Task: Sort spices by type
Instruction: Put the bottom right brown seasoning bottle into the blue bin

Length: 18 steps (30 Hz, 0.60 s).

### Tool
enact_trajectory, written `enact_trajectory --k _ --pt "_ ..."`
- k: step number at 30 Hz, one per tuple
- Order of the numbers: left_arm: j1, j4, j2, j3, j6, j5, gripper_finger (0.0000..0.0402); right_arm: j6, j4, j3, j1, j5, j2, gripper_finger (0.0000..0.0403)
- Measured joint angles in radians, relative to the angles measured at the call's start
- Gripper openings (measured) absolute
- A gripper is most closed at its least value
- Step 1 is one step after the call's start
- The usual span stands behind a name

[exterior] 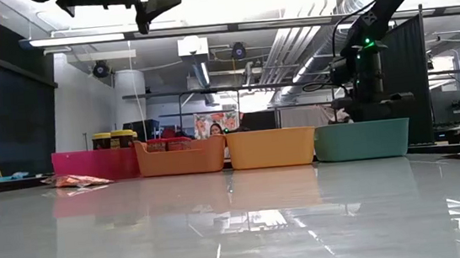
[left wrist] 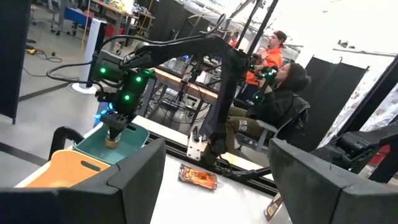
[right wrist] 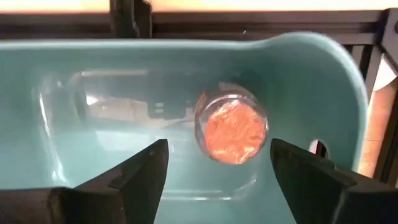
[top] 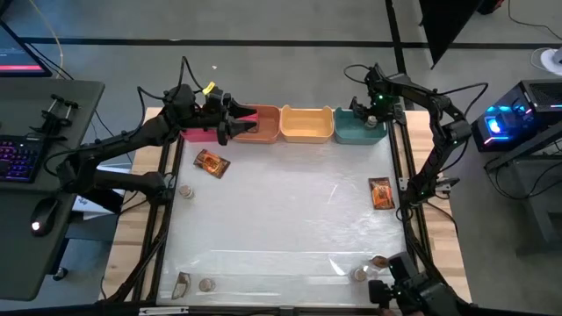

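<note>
My right gripper (right wrist: 214, 165) hangs released over the teal bin (right wrist: 323, 68), a jar (right wrist: 231, 127) inside; packets (top: 211, 163) and perhaps four jars remain on the bench (top: 281, 228).

Pink bin (top: 200, 133), orange bin (top: 261, 128), yellow bin (top: 306, 125), teal bin (top: 358, 132), kbd (top: 19, 160), mouse (top: 40, 216)

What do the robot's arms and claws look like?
Both arms are black and jointed, with thin black cables looping along them. The right arm glows with little green lights near its wrist. The left arm carries a yellow tag. Each gripper has two chunky dark fingers.
</note>
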Motion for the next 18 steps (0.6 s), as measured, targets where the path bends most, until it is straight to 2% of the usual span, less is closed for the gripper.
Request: enact_trajectory --k 6,10,13,15,18 --pt "0.003 -0.001 -0.003 0.0 0.064 -0.009 0.0269 -0.054 -0.044 0.0 0.0 -0.019 -0.06 0.0262" --pt "0.017 0.001 -0.025 -0.001 0.06 -0.06 0.0269 -0.06 -0.049 0.0 0.0 -0.062 -0.149 0.0255" --pt "0.032 -0.002 -0.039 -0.001 0.044 -0.062 0.0269 -0.058 -0.056 0.0 0.006 -0.098 -0.23 0.0254" --pt "0.037 0.001 -0.047 -0.001 0.025 -0.06 0.0269 -0.067 -0.056 0.0 0.02 -0.134 -0.284 0.0254" --pt "0.038 0.001 -0.052 -0.001 0.014 -0.056 0.0269 -0.117 -0.026 0.0 0.061 -0.243 -0.349 0.0254"
